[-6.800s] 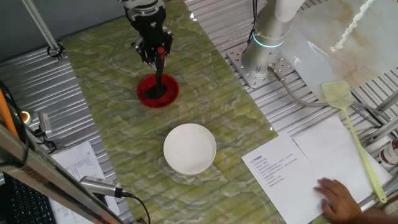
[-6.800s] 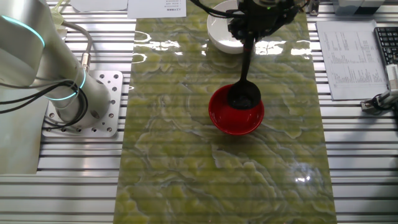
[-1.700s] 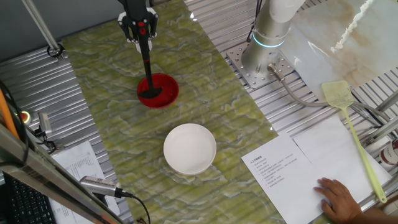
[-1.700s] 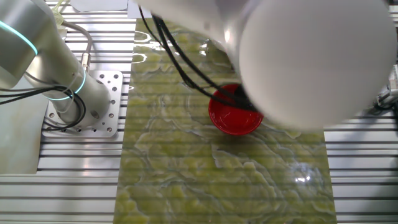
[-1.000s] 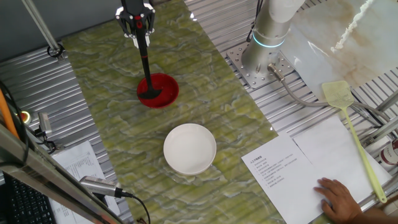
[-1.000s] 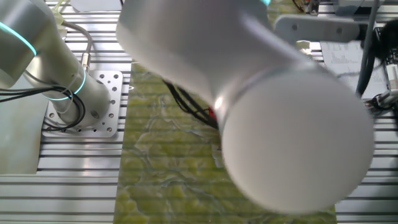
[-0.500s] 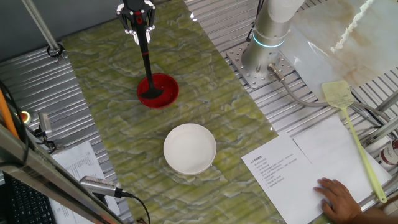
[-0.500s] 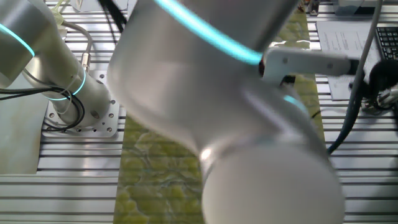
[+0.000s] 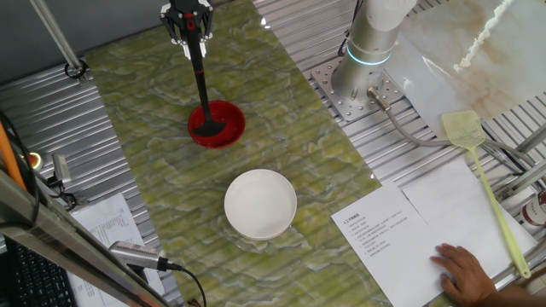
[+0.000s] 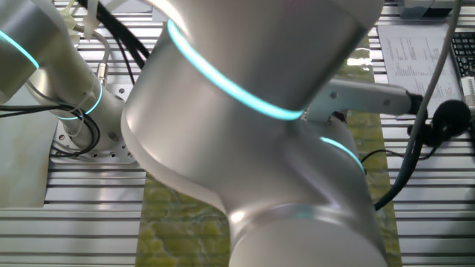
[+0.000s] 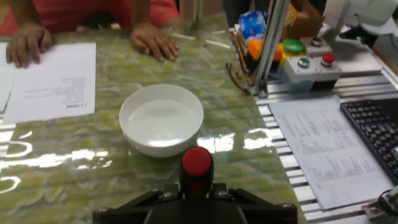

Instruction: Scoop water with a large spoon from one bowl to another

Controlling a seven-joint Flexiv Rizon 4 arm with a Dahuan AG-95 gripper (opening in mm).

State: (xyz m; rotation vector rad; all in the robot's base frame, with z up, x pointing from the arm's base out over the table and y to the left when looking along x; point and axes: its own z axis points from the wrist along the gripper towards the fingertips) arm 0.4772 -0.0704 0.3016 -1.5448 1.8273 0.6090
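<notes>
Only one fixed view shows the red bowl (image 9: pixel 234 128), which stands on the green marbled mat. The black ladle (image 9: pixel 202 85) leans with its cup inside that bowl and its handle rising toward the back. My gripper (image 9: pixel 194 40) is shut on the top of the handle. In the hand view the ladle's red tip (image 11: pixel 197 161) sticks out between my black fingers, gripper (image 11: pixel 197 188). The white bowl (image 9: pixel 256 228) sits nearer the front, apart from the red one; the white bowl (image 11: pixel 155 148) looks empty. My arm fills the other fixed view, hiding both bowls.
A yellow-green fly swatter (image 9: pixel 479 166) and paper sheets (image 9: pixel 384 230) lie at the right, with a person's hand (image 9: pixel 465 273) on them. The arm's base (image 9: pixel 367 55) stands at the back right. A button box (image 11: pixel 310 65), keyboard (image 11: pixel 376 130) and metal post (image 11: pixel 267 43) lie beyond the mat.
The ladle's cup stays in the red bowl and my gripper has shifted toward the back with the handle's top. My arm has swung further across the other fixed view.
</notes>
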